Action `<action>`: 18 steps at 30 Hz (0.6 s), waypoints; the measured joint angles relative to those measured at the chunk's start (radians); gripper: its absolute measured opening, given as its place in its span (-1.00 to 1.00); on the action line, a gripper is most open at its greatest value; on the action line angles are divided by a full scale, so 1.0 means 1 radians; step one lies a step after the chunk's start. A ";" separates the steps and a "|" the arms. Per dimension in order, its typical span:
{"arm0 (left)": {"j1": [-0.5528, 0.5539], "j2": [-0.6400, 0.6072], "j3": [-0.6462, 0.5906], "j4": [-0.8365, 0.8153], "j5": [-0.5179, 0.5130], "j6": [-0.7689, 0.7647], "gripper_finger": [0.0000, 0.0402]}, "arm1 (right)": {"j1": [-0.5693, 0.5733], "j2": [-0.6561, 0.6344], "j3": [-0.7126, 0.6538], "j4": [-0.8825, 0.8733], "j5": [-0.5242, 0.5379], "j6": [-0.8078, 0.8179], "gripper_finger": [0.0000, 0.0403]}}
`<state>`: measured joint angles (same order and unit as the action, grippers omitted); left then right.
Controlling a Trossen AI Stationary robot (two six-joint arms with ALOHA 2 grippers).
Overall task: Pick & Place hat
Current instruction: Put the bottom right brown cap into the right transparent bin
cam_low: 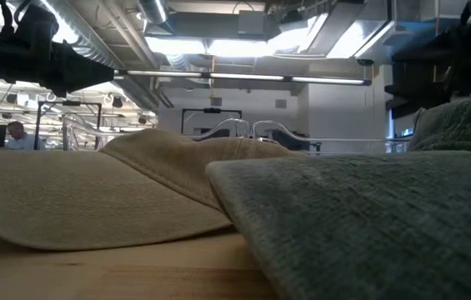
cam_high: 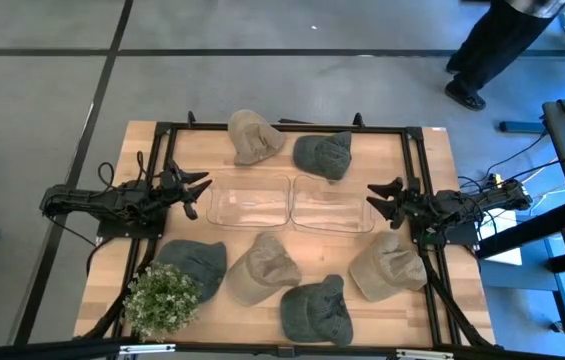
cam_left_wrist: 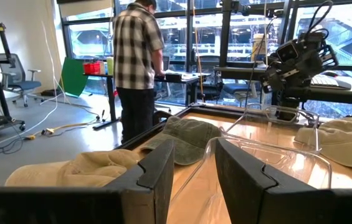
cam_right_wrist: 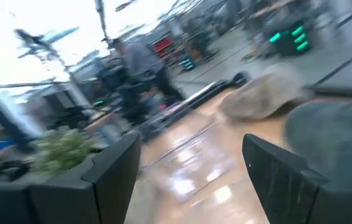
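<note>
Both empty, left end effector (cam_high: 199, 190) narrow gap, right end effector (cam_high: 379, 197) wide, by bins (cam_high: 292, 203)

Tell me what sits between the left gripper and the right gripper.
In the high view, two clear plastic bins sit side by side between the left gripper and the right gripper, both open. No hat lies in them.

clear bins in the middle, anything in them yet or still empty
Empty. In the high view both clear bins show only bare plastic and table through them; all six hats lie outside on the table.
</note>
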<state>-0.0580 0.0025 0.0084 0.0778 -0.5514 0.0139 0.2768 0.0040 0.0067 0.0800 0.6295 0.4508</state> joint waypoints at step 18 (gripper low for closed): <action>0.000 0.000 0.000 0.000 -0.003 0.000 -0.43 | 0.000 0.004 0.066 0.202 0.284 -0.269 0.37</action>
<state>-0.0582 0.0025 0.0084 0.0778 -0.5549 0.0137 0.2768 0.0084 0.0726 0.2816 0.9138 0.1823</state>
